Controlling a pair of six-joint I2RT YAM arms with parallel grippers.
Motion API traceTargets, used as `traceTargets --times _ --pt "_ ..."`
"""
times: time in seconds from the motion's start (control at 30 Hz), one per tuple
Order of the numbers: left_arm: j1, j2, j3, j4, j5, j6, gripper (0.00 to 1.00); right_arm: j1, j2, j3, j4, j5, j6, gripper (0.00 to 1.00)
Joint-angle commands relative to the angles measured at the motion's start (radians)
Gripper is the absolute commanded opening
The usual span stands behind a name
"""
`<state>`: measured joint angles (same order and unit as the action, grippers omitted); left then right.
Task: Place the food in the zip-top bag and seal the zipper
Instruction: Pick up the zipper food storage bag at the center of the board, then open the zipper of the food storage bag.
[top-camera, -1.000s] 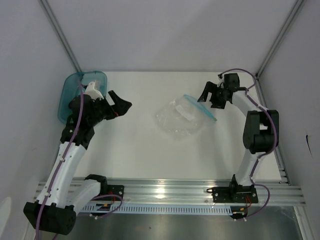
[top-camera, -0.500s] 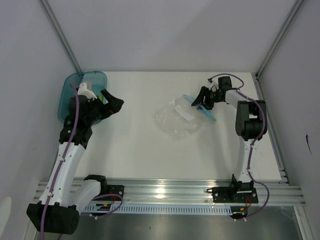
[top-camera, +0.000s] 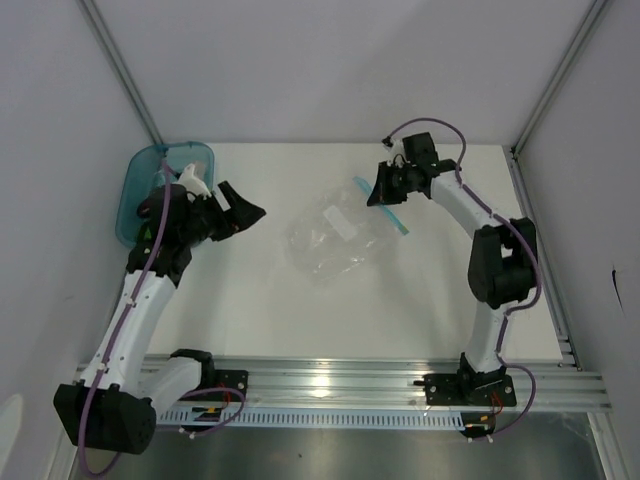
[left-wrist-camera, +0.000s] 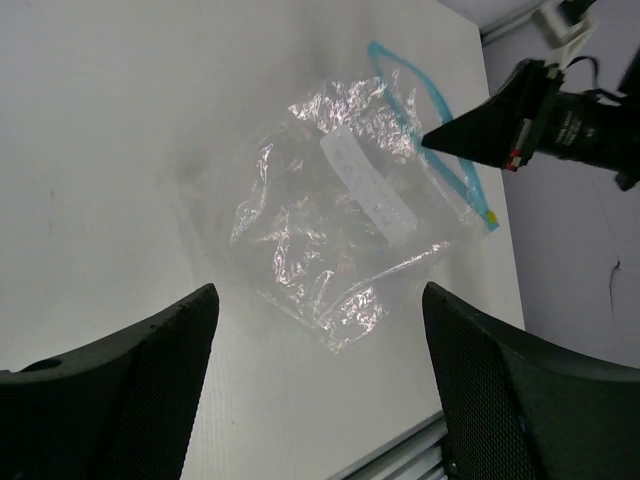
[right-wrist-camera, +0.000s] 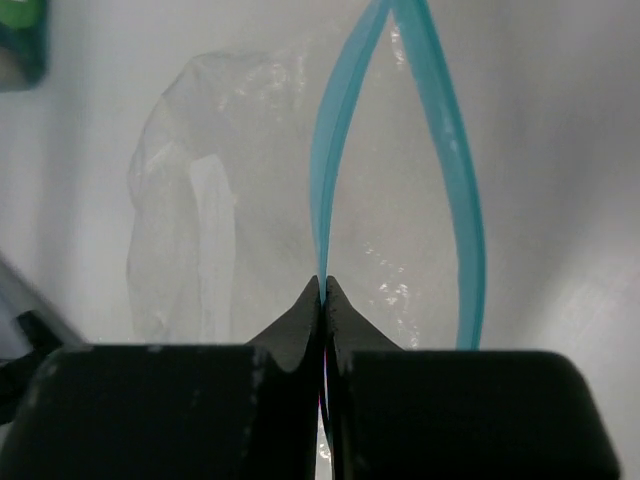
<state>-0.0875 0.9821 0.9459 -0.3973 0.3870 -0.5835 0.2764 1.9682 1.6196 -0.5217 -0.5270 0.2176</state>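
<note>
the zipper is pinched between the right gripper's pressed-together fingers, seemingly lifted off the table; the left gripper is held spread, apart from the bag.

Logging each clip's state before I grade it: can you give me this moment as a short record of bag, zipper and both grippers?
zip-top bag: crumpled on the table, mouth open, no food seen inside
zipper: one side of the strip pinched by the right gripper
right gripper: shut on zipper
left gripper: open, empty, near the teal tub
</note>
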Motion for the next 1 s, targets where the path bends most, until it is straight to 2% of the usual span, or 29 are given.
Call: traceTargets --times 0.0,0.1,0.13,0.27,0.4,0.63,0.97 --pt "-0.07 0.047 0.053 0.015 0.088 -0.053 0.84 0.136 -0.187 0.085 -0.135 0.411 -0.162 0.0" --pt "-0.121 0.079 0.093 0.018 0.095 -0.075 0.86 0.243 -0.274 0.071 -0.156 0.573 -0.213 0.0" --pt "-0.13 0.084 0.1 0.024 0.086 -0.078 0.86 0.259 -0.296 0.057 -0.149 0.581 -0.245 0.0" --pt "-0.156 0.136 0.166 0.02 0.095 -0.126 0.92 0.339 -0.38 -0.029 -0.095 0.539 -0.29 0.0" --pt "-0.173 0.164 0.154 0.075 0.112 -0.191 0.99 0.388 -0.402 -0.111 -0.04 0.443 -0.297 0.0" --pt "-0.221 0.237 0.133 0.106 0.101 -0.268 1.0 0.474 -0.358 -0.164 -0.015 0.427 -0.287 0.0" --pt "-0.288 0.294 0.16 0.092 0.035 -0.251 0.99 0.501 -0.385 -0.237 0.106 0.386 -0.187 0.0"
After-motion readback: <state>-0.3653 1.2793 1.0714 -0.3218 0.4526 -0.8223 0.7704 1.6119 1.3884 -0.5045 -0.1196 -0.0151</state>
